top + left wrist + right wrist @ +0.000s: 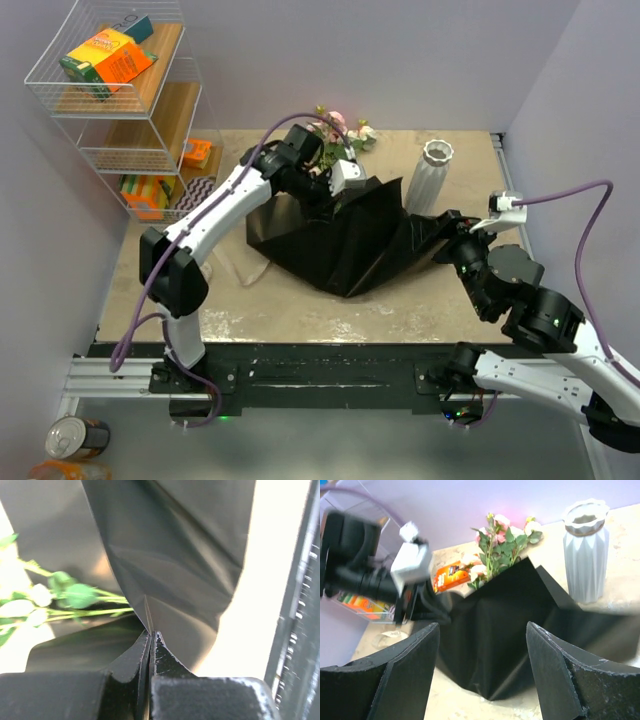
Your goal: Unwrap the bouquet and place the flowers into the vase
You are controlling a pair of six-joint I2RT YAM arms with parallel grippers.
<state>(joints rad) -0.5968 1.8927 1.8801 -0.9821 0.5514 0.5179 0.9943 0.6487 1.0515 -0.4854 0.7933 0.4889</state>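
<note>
A large sheet of black wrapping paper (345, 240) lies spread over the table's middle, partly lifted. Pink and white flowers (338, 128) with green stems stick out at its far edge; the right wrist view shows the flowers (496, 540) above the black paper (500, 630). My left gripper (322, 190) is shut on a fold of the black paper (165, 570), with green stems (75, 600) to its left. A white ribbed vase (428, 175) stands upright at the right rear. My right gripper (452, 235) is open near the paper's right edge, nothing between its fingers (555, 675).
A wire shelf rack (120, 110) with orange and green boxes stands at the back left. An orange box (197, 152) lies on the table beside it. A tin can (75, 437) sits off the table at the near left. Walls close the rear and right.
</note>
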